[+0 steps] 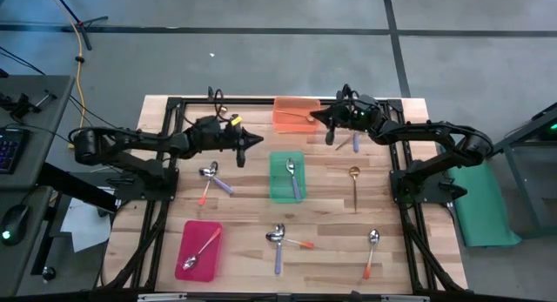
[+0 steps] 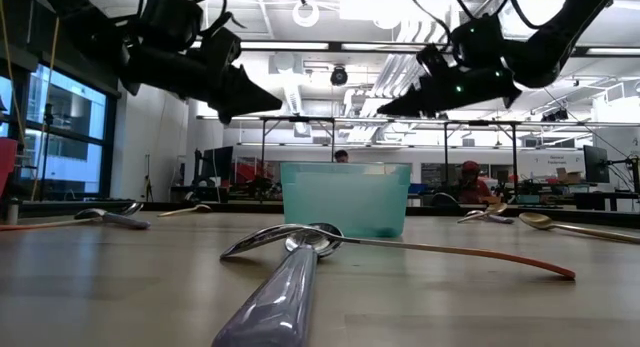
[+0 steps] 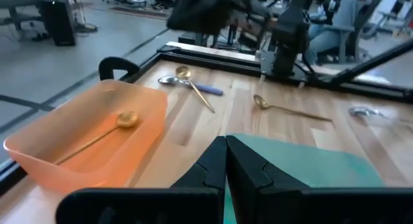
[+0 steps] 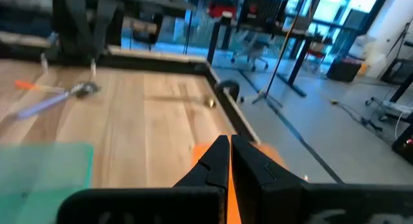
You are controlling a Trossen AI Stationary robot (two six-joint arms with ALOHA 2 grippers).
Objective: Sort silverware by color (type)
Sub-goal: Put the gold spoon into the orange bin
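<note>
Left gripper [image 1: 258,139], jaws closed and empty, hovers high. Nearest loose spoons [image 1: 211,174] lie at its seven o'clock, crossed; right gripper [image 1: 315,117], also closed, is farther.

You get even, bright overhead light on the pale wooden table [image 1: 322,215], with only soft, faint shadows under the arms. In the low view, the ceiling lamps glare white and the nearest purple-handled metal spoon [image 2: 285,287] is blurred. The right wrist view is smeared throughout, with bright windows behind.
</note>
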